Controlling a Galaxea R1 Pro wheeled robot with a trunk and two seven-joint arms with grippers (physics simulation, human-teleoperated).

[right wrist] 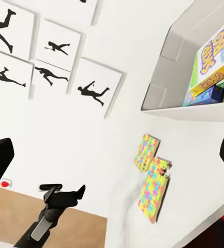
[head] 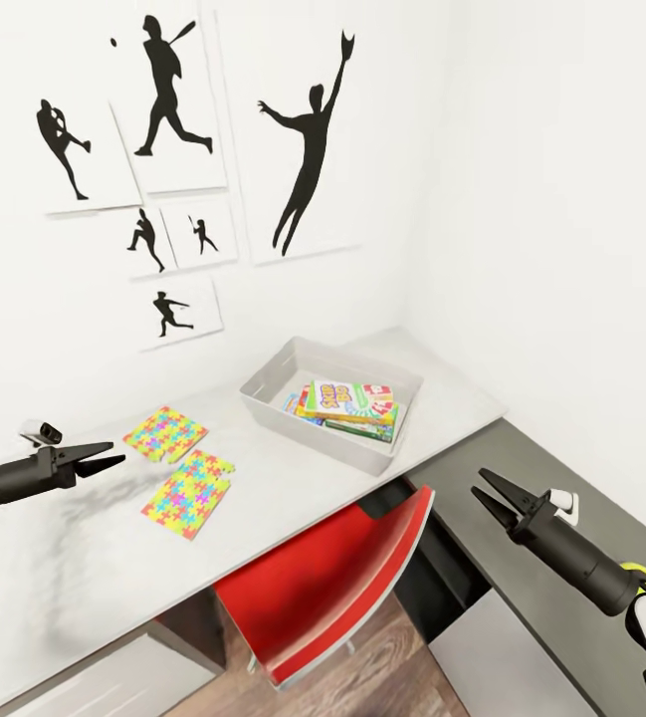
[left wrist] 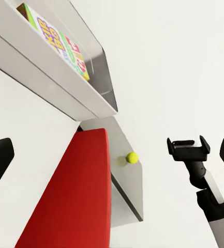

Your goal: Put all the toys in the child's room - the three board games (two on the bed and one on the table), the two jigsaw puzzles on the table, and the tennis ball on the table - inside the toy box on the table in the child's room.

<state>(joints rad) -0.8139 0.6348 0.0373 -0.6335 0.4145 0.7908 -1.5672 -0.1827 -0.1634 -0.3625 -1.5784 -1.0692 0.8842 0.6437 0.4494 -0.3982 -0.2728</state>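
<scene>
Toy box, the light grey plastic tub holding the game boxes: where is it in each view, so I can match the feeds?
Head view: light grey plastic toy box sits centre, on the pale grey table.
Left wrist view: toy box upper left.
Right wrist view: toy box upper right.
Shared landmark: the yellow-green-red SKIP-BO box inside it.

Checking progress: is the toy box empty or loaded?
Loaded. The toy box holds stacked board games, SKIP-BO on top. Both jigsaw puzzles lie flat on the table outside it.

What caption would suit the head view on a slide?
Board games stacked in the toy box; two jigsaw puzzles wait on the table.
</scene>
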